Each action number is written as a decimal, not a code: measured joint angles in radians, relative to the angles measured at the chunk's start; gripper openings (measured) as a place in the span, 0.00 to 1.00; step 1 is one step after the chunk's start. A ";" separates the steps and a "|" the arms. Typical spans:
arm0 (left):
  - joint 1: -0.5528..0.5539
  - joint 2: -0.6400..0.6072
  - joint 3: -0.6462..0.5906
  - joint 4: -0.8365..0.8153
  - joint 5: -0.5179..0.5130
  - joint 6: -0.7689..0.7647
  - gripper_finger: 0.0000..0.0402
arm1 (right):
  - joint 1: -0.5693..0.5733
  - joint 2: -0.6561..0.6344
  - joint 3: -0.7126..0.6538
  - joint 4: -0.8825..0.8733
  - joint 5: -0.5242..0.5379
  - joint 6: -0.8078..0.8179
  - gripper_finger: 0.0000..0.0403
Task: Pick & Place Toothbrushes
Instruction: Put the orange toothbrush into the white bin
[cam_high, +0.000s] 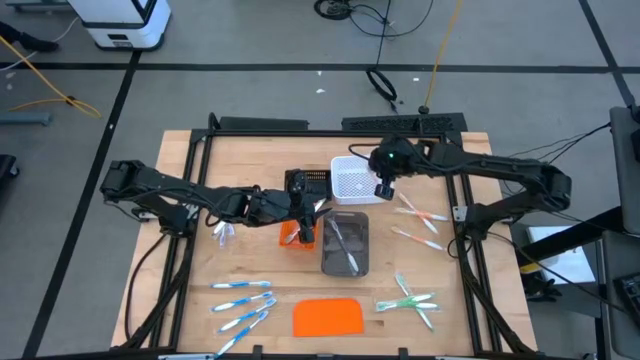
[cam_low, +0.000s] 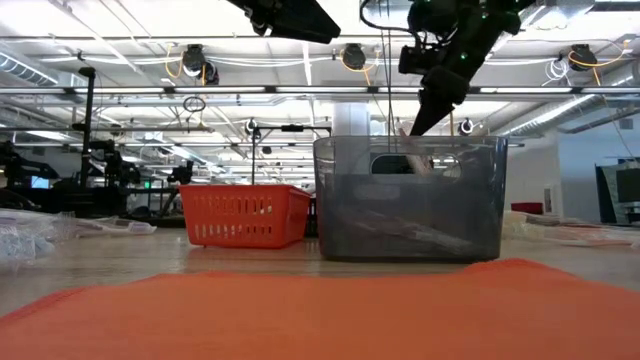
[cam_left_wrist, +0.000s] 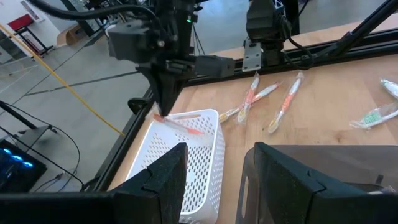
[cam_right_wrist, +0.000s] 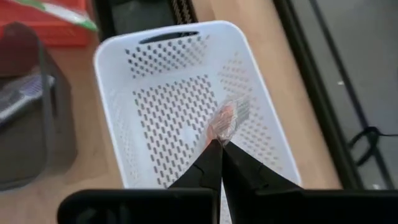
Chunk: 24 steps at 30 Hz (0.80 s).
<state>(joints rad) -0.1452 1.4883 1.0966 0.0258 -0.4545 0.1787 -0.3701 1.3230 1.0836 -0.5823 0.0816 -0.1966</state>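
Observation:
My right gripper (cam_high: 383, 188) is shut on a pink toothbrush (cam_right_wrist: 229, 119) over the white basket (cam_high: 352, 183) at the table's far middle. More pink toothbrushes (cam_high: 420, 225) lie on the table at the right. Green ones (cam_high: 410, 302) lie near right and blue ones (cam_high: 243, 300) near left. Pale ones lie inside the grey tray (cam_high: 345, 245). My left gripper (cam_high: 305, 222) hovers open between the orange basket (cam_high: 292, 236) and the grey tray, with nothing between its fingers (cam_left_wrist: 168, 177). My right gripper pinches the pink toothbrush by one end (cam_right_wrist: 219, 138) between its two fingertips. The fingers slant down from the table's right side. The toothbrush sticks out past the fingertips (cam_left_wrist: 183, 126) over the white basket's inside. I cannot tell whether its free end touches the basket.
A flat orange slab (cam_high: 328, 317) lies near the front edge. A dark tray (cam_high: 310, 183) stands left of the white basket. A clear wrapper (cam_high: 225, 235) lies under the left arm. A black frame (cam_high: 330, 128) borders the wooden table.

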 joint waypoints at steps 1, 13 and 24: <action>0.000 0.000 0.000 0.000 0.000 0.000 0.47 | -0.002 0.007 0.000 0.008 -0.017 0.000 0.00; 0.000 0.000 0.000 0.000 0.000 0.000 0.47 | -0.003 0.035 0.000 0.035 -0.058 -0.015 0.00; 0.000 0.000 0.000 0.000 0.000 0.000 0.47 | -0.002 0.035 0.000 0.042 -0.033 -0.027 0.14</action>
<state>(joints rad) -0.1452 1.4883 1.0966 0.0254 -0.4545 0.1787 -0.3725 1.3579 1.0836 -0.5407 0.0489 -0.2238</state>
